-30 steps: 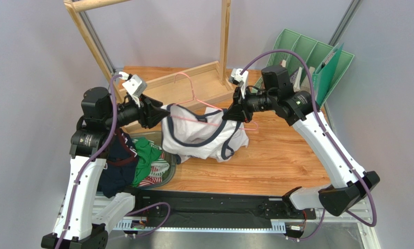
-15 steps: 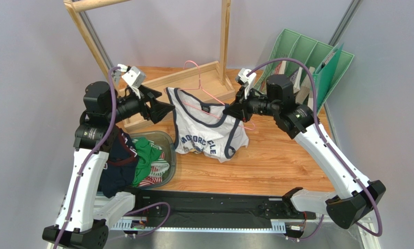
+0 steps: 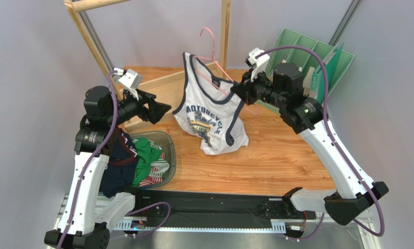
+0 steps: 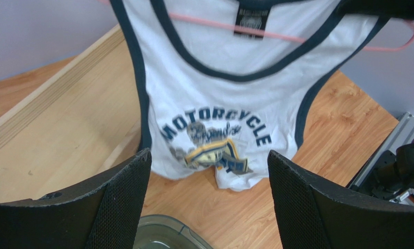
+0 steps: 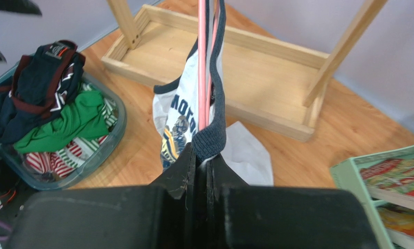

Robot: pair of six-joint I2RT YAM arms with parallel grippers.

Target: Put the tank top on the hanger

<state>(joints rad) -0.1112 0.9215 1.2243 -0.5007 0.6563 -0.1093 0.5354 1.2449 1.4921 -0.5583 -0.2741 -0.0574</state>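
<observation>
As the tank top (image 3: 209,104) hangs vertically, its neck points up.

wood-grain desk (image 3: 276,166): bears wooden rack frame (image 3: 167,78), clear plastic tub (image 3: 173,155) of clothes, green slotted tray (image 3: 297,44), hem of white navy-trimmed tank top (image 3: 209,104).

White arms (image 3: 89,181), black joints, purple cables (image 3: 112,91), black left hand (image 3: 159,110).

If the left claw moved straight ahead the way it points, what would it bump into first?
Probably the tank top, near its printed chest: in the wrist view it hangs squarely ahead of the left gripper. The gap is hard to judge.
</observation>
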